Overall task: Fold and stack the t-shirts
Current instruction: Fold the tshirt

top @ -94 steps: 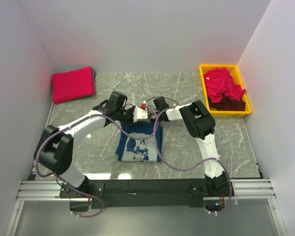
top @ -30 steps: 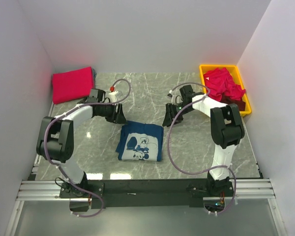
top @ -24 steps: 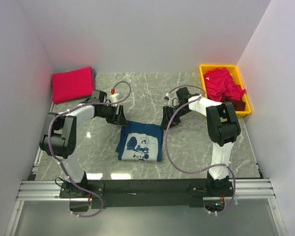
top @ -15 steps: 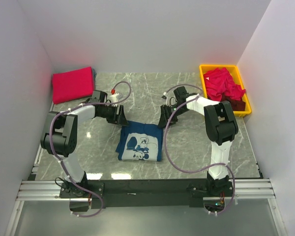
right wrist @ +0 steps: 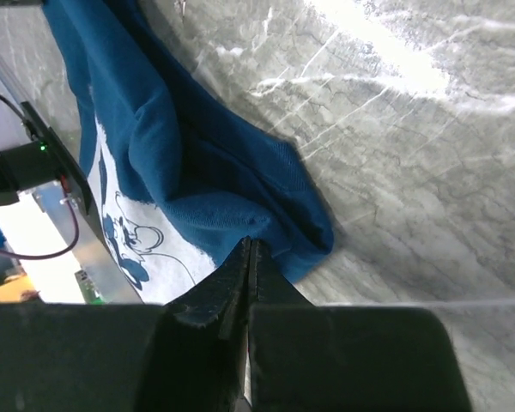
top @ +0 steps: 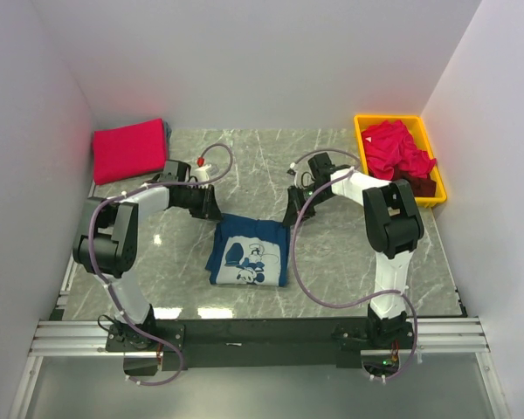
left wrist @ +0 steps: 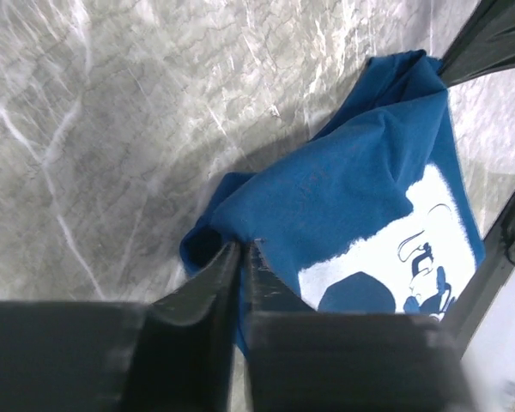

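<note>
A navy t-shirt [top: 249, 253] with a white cartoon print lies folded at the table's middle. My left gripper [top: 214, 209] is shut on its far left corner. In the left wrist view the closed tips [left wrist: 243, 245] pinch the bunched edge of the navy t-shirt [left wrist: 360, 180]. My right gripper [top: 290, 216] is shut on its far right corner. In the right wrist view the tips [right wrist: 249, 243] meet on the rumpled edge of the navy t-shirt [right wrist: 189, 172]. A folded red-pink t-shirt [top: 129, 150] lies at the back left.
A yellow bin [top: 362, 123] stands at the back right with crumpled red-pink shirts [top: 397, 147] and a dark maroon one [top: 417, 184] in it. White walls close in the table on three sides. Cables loop over both arms.
Both grippers, first together over the shirt's far edge, drew apart and away from it, then came back in to its two far corners. The shirt has stayed in place.
</note>
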{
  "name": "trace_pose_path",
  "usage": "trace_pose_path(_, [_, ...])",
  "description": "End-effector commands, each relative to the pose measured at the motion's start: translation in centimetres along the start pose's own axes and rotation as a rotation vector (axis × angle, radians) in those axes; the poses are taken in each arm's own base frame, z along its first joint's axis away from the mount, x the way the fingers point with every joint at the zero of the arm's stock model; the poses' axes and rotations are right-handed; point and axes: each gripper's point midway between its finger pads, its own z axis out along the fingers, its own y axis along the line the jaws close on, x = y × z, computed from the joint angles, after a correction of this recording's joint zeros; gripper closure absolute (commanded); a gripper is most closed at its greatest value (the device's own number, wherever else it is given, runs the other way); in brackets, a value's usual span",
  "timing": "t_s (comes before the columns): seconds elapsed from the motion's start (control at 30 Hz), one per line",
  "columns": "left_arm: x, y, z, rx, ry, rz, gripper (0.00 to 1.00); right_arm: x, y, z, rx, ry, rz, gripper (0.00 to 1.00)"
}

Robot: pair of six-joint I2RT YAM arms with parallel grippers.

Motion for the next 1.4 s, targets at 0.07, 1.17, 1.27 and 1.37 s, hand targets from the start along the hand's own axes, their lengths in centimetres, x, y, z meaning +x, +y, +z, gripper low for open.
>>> trace_pose_path(0.07, [-3.3,-1.1,-2.2,-0.025,-0.117,0.095,0.99,-2.4,2.4,-2.8,0.030,-0.123,-0.118,1.00])
trace_pose_path(1.17, [-6.1,5.3,-3.6,-0.207,-0.222,0.010,0.67,-9.5,0.5,-4.6,0.215,-0.301,-0.172,0.66])
trace_pose_path(1.27, [-4.7,2.9,-5.5,-0.118,-0.218,-0.024,0.53,-8.1,2.3,-6.7,0.186,-0.311,-0.179,0.57])
trace_pose_path(1.37, [-2.1,0.6,-6.2,-0.064,-0.187,-0.055,0.44,-5.1,3.7,-7.1,0.119,-0.268,-0.164,0.56])
